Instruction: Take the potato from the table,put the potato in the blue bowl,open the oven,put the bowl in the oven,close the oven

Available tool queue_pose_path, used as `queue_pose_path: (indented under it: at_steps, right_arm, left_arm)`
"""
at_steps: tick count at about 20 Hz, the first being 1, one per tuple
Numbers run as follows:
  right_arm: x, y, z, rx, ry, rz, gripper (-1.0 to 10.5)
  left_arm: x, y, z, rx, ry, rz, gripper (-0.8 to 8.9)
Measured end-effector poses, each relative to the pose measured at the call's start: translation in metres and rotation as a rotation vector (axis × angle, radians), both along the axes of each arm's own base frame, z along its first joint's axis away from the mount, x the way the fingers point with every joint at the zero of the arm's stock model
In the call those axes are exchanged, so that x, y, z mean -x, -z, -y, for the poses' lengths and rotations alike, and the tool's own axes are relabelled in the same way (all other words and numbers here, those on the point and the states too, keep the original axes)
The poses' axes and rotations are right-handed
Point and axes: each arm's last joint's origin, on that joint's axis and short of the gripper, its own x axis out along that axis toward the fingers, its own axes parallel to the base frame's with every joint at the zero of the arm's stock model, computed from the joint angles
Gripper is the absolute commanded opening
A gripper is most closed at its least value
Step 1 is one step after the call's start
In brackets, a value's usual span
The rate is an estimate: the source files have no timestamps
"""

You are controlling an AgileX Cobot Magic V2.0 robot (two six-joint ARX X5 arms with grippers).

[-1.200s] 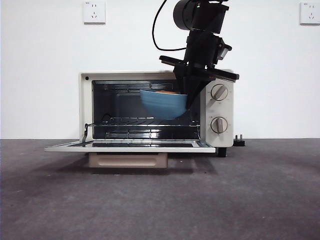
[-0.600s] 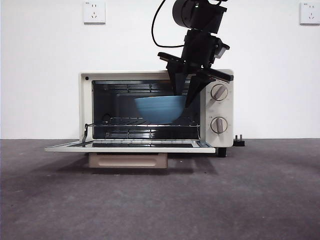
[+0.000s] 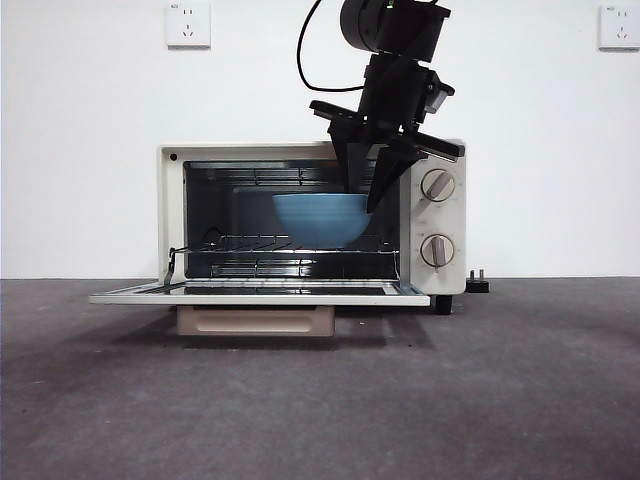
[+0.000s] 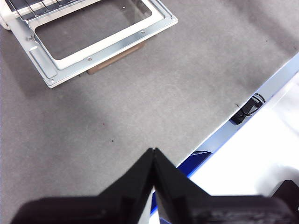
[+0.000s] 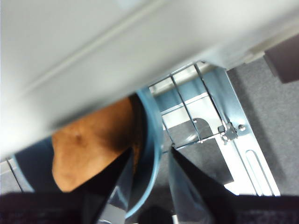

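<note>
bowl: the blue bowl (image 3: 320,219) sits level inside the oven (image 3: 312,222), low over the wire rack (image 3: 290,243); a second ago it hung tilted and further right, so it has gone deeper in and come level.
potato: the potato (image 5: 93,142) lies inside the bowl, seen only in the right wrist view; from the front the rim hides it.
right gripper: the right gripper (image 3: 362,190) reaches down into the oven mouth at the bowl's right rim. its jaws straddle the rim wall, one inside by the potato, one outside, with a narrow gap between them. in the last half second the arm has lifted slightly while the bowl barely moved, so my guess is the grip has slackened, but i cannot tell for sure whether the jaws have let go.
left gripper: the left gripper (image 4: 153,161) waits over the bench (image 4: 154,98), jaws pressed together on nothing.
door: the oven door (image 3: 260,293) lies folded flat open.
meaning: potato bowled, oven opened, bowl about placed. what looks left is clearing the right arm out and swinging the door shut.
</note>
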Motion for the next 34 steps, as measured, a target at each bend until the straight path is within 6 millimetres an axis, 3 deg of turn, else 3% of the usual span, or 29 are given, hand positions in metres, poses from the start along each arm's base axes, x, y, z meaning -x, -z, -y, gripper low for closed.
queue_pose_path:
  at_steps: [6, 17, 20, 23, 26, 30, 34]
  right_arm:
    - [0.006, -0.005, -0.002, 0.065, -0.005, 0.029, 1.3]
    - [0.035, -0.064, 0.012, 0.072, -0.125, 0.171, 1.2]
    - [0.071, -0.102, 0.017, 0.173, -0.257, 0.263, 1.2]
    - [0.125, -0.144, 0.026, 0.365, -0.407, 0.379, -0.1]
    - [0.178, -0.177, 0.042, 0.584, -0.522, 0.482, -0.1]
    - [0.220, -0.208, 0.072, 0.634, -0.661, 0.606, -0.1]
    - [0.256, -0.230, 0.103, 0.601, -0.747, 0.730, -0.1]
  left_arm:
    - [0.000, 0.000, 0.000, 0.000, 0.000, -0.001, -0.06]
    - [0.000, 0.000, 0.000, -0.002, 0.000, -0.004, -0.06]
    - [-0.005, 0.000, 0.001, -0.017, -0.017, 0.012, -0.06]
    - [-0.016, -0.004, 0.005, -0.004, -0.032, 0.079, -0.06]
    - [-0.029, -0.004, 0.011, -0.002, -0.032, 0.084, -0.06]
    - [-0.061, 0.005, 0.022, 0.024, -0.015, 0.018, -0.07]
    - [-0.097, 0.032, 0.024, 0.110, -0.026, -0.064, -0.07]
